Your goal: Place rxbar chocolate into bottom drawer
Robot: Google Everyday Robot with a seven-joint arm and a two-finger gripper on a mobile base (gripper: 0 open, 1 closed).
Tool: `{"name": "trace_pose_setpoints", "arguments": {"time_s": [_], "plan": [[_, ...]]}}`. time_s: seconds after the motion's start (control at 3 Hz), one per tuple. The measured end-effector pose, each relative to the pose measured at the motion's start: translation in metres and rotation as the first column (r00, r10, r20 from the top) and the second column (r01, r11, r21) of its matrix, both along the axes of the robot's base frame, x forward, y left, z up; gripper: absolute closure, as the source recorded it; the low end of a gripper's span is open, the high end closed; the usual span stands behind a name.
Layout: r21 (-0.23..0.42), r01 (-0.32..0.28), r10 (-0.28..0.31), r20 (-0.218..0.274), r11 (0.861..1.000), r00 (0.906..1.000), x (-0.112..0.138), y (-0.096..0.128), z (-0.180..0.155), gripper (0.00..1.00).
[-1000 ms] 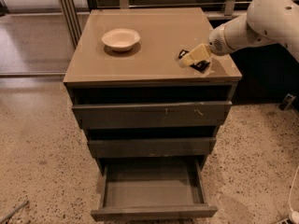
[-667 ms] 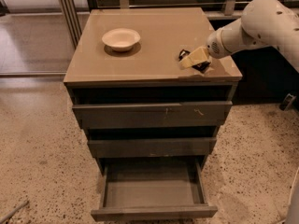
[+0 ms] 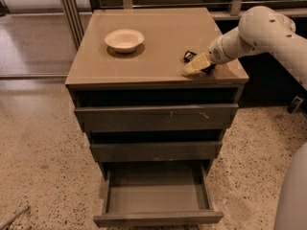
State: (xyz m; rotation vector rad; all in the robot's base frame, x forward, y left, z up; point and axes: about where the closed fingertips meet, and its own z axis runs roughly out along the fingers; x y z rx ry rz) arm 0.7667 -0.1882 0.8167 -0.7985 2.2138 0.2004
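The grey-brown cabinet fills the middle of the view, and its flat counter (image 3: 163, 32) carries everything that matters. The robot's white arm (image 3: 261, 30) reaches in over the counter's right edge, sloping down toward the front right corner. Below the counter, the two upper drawers (image 3: 156, 118) are only slightly ajar. The bottom drawer (image 3: 158, 199) is pulled well out toward the camera, a shallow tray with nothing visible inside. A cream round bowl (image 3: 124, 39) sits upright on the counter, toward the back left corner and well apart from the arm.

The gripper (image 3: 196, 65), pale yellow at its tip, is down at counter level close to the front edge, near the front right corner. The rxbar chocolate (image 3: 190, 55) shows as a small dark shape on the counter, right against the gripper and partly hidden by it. How wide the gripper stands cannot be told from this view, but it does not yet have hold of the bar.
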Motion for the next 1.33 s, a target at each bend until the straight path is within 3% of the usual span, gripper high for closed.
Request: {"name": "trace_pose_setpoints", "arguments": {"time_s": [0.33, 0.67, 1.33], "plan": [[0.007, 0.012, -0.012, -0.018, 1.000, 0.9998, 0.005, 0.000, -0.008, 0.17], [0.022, 0.021, -0.020, -0.045, 1.000, 0.9988, 0.006, 0.001, -0.010, 0.39], [0.029, 0.022, -0.020, -0.054, 0.999, 0.9983, 0.003, 0.003, 0.000, 0.86]]}}
